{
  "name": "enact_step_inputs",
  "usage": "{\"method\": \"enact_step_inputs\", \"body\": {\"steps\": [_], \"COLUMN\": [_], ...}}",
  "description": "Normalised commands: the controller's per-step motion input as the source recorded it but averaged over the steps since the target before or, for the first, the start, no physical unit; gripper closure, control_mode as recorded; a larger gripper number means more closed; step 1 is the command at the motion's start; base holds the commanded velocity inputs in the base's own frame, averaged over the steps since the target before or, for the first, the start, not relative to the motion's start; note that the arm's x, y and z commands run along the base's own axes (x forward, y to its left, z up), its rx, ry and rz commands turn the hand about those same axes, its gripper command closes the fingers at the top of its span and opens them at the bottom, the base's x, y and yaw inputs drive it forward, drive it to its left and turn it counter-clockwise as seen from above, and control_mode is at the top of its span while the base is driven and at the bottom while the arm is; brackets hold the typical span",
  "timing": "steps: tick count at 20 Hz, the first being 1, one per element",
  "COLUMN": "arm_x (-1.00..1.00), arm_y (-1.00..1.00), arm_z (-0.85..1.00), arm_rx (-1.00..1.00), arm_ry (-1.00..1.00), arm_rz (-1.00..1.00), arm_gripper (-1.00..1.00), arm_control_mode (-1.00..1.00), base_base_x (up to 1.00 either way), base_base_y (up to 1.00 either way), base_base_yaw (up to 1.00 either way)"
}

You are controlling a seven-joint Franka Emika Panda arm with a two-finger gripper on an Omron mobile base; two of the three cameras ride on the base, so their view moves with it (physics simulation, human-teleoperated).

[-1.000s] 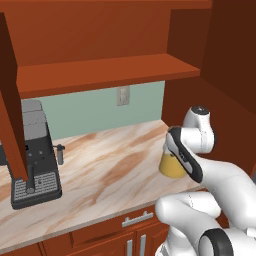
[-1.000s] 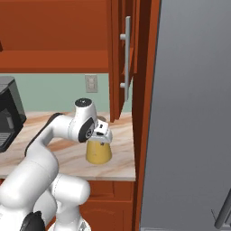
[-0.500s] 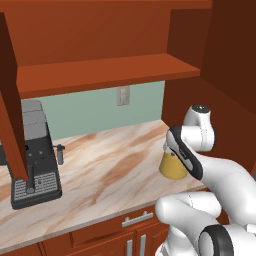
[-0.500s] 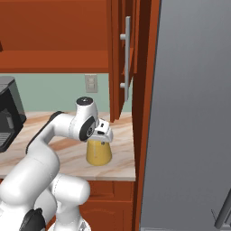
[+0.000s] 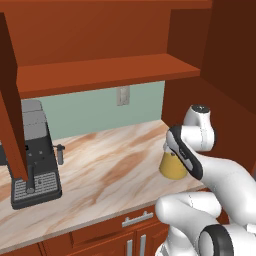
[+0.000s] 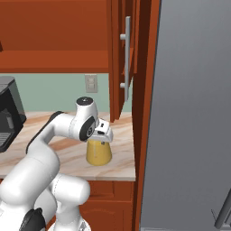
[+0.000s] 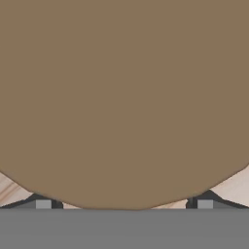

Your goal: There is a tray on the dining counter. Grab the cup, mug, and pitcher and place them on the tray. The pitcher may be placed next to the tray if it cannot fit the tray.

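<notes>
Kitchen scene with the pitcher (image 6: 99, 152) as landmark. The pitcher, an opaque yellow vessel, stands upright on the marbled bench (image 5: 110, 170) near the bench's right end, close to the front edge. In the hand view its round tan lid (image 7: 121, 97) lies directly beneath the hand, with slivers of marbled bench top showing past its lower rim. The jaws (image 6: 103, 135) are lowered to either side of the pitcher's upper part, pointing down; they stand released at full spread, with the two dark fingertips (image 7: 43, 203) appearing at either side of the lid's lower edge. Whether they touch the pitcher cannot be told.

Far to the left of the pitcher, on the same bench, stands a black-and-grey coffee machine (image 5: 32, 155). Behind the pitcher, on the pale green wall, is a beige wall socket (image 6: 91, 83). Above the pitcher runs a reddish-brown wooden shelf (image 5: 105, 72). To the right of the pitcher rises a wall cabinet door with a long metal handle (image 6: 127, 56), and beyond it a tall grey refrigerator (image 6: 189, 113). Below the pitcher, the bench's wooden drawer front carries a metal drawer pull (image 5: 137, 219).
</notes>
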Motion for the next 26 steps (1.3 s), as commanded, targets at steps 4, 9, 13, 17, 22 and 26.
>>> {"method": "enact_step_inputs", "body": {"steps": [4, 9, 13, 17, 22, 26], "arm_x": [0.07, 0.05, 0.0, 0.0, 0.0, 0.0], "arm_y": [-0.01, -0.08, -0.11, -0.06, 0.0, 0.0], "arm_z": [-0.1, -0.13, -0.15, -0.12, 0.0, 0.0], "arm_rx": [0.0, 0.0, 0.0, 0.0, 0.0, 0.0], "arm_ry": [0.0, 0.0, 0.0, 0.0, 0.0, 0.0], "arm_rz": [0.0, 0.0, 0.01, 0.03, 0.0, 0.0], "arm_gripper": [-1.0, -1.0, -1.0, -1.0, -1.0, -1.0], "arm_control_mode": [-1.0, -1.0, -1.0, -1.0, -1.0, -1.0], "base_base_x": [0.0, 0.0, 0.0, 0.0, 0.0, 0.0], "base_base_y": [0.0, 0.0, 0.0, 0.0, 0.0, 0.0], "base_base_yaw": [0.0, 0.0, 0.0, 0.0, 0.0, 0.0]}}
